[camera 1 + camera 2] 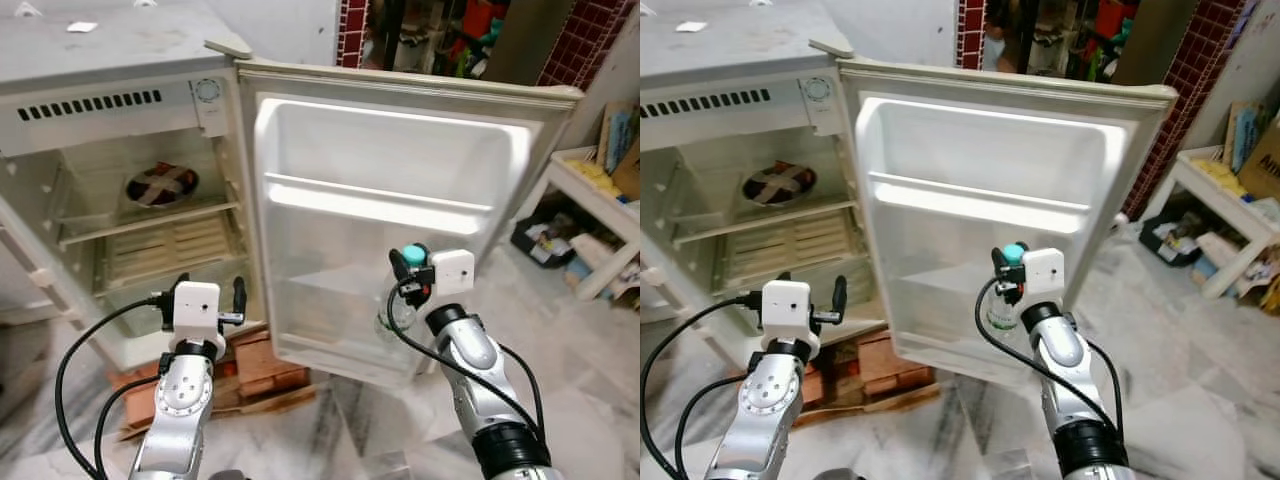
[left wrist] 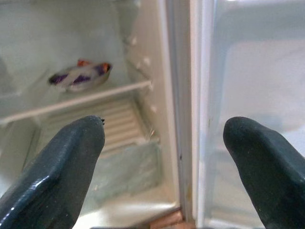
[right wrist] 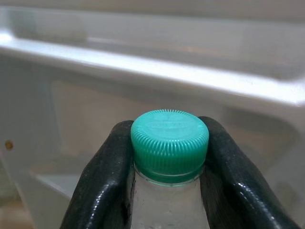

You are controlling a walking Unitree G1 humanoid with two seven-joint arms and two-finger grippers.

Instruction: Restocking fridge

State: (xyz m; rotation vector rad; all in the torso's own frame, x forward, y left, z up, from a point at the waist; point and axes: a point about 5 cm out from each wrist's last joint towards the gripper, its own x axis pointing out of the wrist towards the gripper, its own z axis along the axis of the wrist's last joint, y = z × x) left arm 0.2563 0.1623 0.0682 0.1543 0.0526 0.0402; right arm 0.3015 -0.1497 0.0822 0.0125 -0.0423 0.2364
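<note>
Holding bottle (image 3: 167, 191) by neck under green cap (image 3: 169, 143), right gripper (image 1: 411, 272) jaws clamped, upright for door shelf (image 1: 330, 290); left gripper (image 2: 167, 152) jaws apart, idle before fridge (image 1: 120, 130).

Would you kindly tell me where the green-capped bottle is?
The bottle is held in the right claw, in front of the open fridge door's lower shelf.
</note>
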